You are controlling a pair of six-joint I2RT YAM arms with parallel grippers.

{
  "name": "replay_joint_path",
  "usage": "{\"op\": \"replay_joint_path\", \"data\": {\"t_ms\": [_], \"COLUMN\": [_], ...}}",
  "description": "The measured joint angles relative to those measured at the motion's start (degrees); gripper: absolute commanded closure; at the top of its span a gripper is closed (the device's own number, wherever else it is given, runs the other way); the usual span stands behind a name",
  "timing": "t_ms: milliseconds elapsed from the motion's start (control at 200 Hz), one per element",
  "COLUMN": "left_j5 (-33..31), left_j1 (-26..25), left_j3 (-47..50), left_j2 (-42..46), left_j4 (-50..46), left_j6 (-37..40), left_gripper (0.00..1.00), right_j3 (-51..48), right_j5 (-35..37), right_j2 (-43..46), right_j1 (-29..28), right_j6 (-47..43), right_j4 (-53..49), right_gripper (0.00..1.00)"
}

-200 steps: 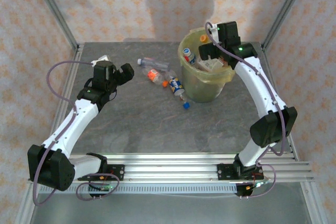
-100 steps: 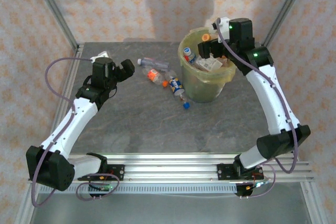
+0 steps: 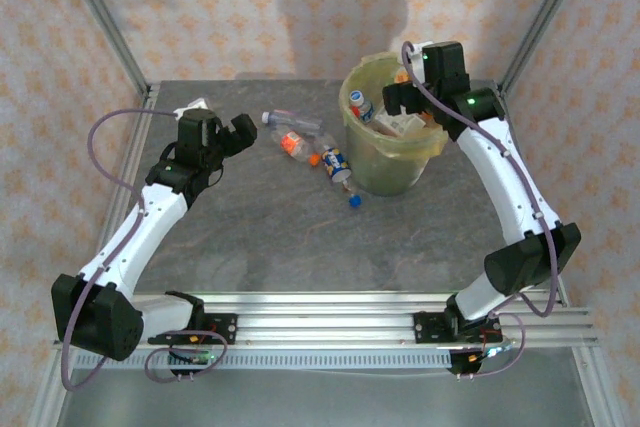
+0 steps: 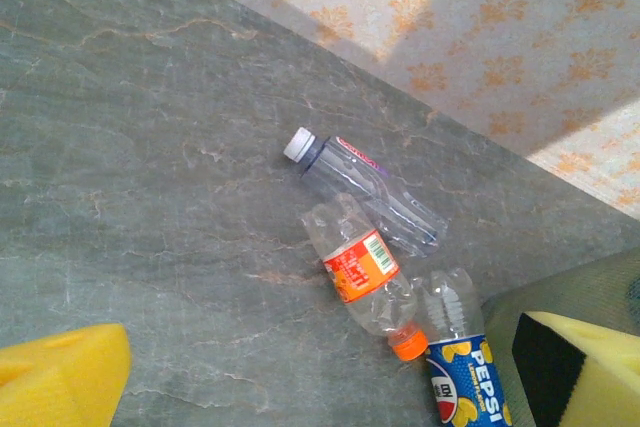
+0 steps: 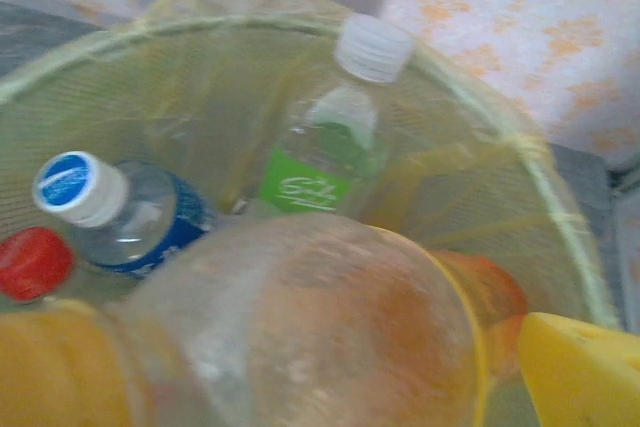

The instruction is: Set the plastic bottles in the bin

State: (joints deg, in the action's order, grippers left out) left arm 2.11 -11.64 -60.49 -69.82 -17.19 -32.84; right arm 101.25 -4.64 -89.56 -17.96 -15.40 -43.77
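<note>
- The round tapered bin lined with a translucent yellow-green bag (image 3: 392,152) stands at about 1 o'clock on the grey stone-look surface (image 3: 280,237).
- The right pincer (image 3: 400,99) hangs over the bin's opening. Its yellow pads (image 5: 580,367) are wide apart above a clear plastic bottle with an orange end (image 5: 320,327).
- Inside the bin, a green-labelled bottle with a white cap (image 5: 330,137) leans at 12 o'clock. A blue-labelled bottle with a blue-and-white cap (image 5: 110,207) lies at 9 o'clock, with a red cap (image 5: 35,262) just beside it.
- Three bottles lie on the surface at 9 o'clock from the bin: a clear bottle with a white cap (image 4: 365,192), an orange-labelled bottle with an orange cap (image 4: 360,272) touching it, and a blue Pepsi bottle (image 4: 462,367) nearest the bin.
- The left pincer (image 3: 222,137) is at 9 o'clock from these bottles, its jaws wide apart and holding nothing.
</note>
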Motion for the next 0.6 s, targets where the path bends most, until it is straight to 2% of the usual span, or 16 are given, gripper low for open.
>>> {"op": "replay_joint_path", "data": {"t_ms": [390, 495, 601], "left_j5": [-0.04, -0.44, -0.66], "left_j1": [0.0, 0.0, 0.0], "left_j3": [-0.24, -0.24, -0.37], "left_j2": [0.02, 0.02, 0.02], "left_j4": [-0.35, -0.63, -0.66], "left_j6": [0.39, 0.42, 0.42], "left_gripper": [0.0, 0.0, 0.0], "right_j3": [5.05, 5.25, 4.24], "right_j5": [-18.08, -18.4, -15.04], "right_j2": [-0.28, -0.28, -0.04], "right_j1": [0.09, -0.37, -1.27], "right_j6": [4.52, 4.94, 4.98], "right_j4": [-1.25, -2.36, -2.62], "right_gripper": [0.01, 0.01, 0.01]}}
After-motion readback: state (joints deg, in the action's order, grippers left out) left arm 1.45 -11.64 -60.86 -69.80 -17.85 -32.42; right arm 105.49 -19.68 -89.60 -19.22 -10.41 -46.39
